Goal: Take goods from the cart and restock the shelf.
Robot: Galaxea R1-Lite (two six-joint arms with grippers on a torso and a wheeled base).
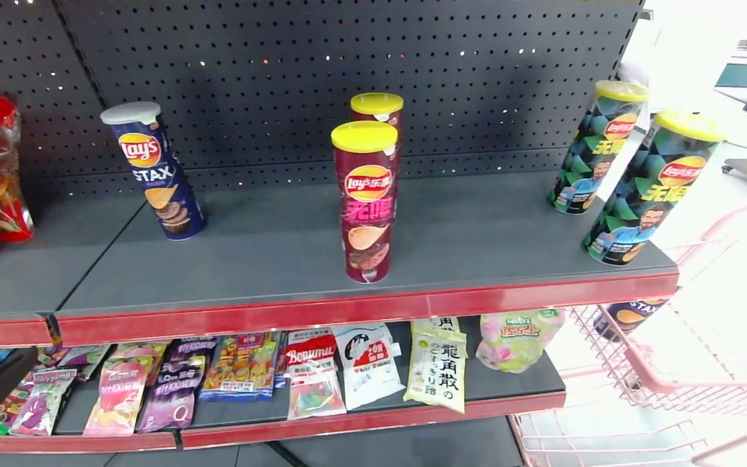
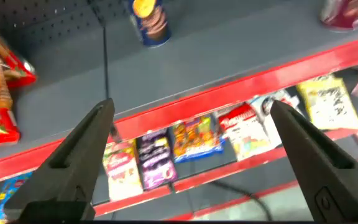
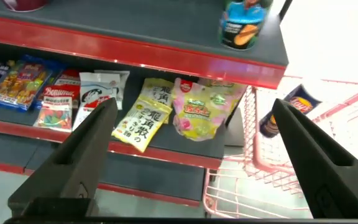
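We hold our left tool (image 2: pixel 191 106) and right tool (image 3: pixel 194 102) open and empty before the shelf's (image 1: pixel 347 308) front edge, a blue can (image 1: pixel 629 313) lies in the cart (image 1: pixel 646 383) beyond its right end, and bare shelf separates the purple cans (image 1: pixel 367 201) from the green cans (image 1: pixel 655 188).

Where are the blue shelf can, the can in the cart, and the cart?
blue shelf can (image 1: pixel 153 170), head view, label middle.
can in the cart (image 3: pixel 288 112), right wrist view, its side.
cart (image 1: pixel 644 377), head view, pink rim.

I see a dark grey shelf (image 1: pixel 477 220) edged red, a navy can (image 1: pixel 156 175) capped white, maroon cans (image 1: pixel 366 201) capped yellow, and a pink cart (image 1: pixel 647 376).
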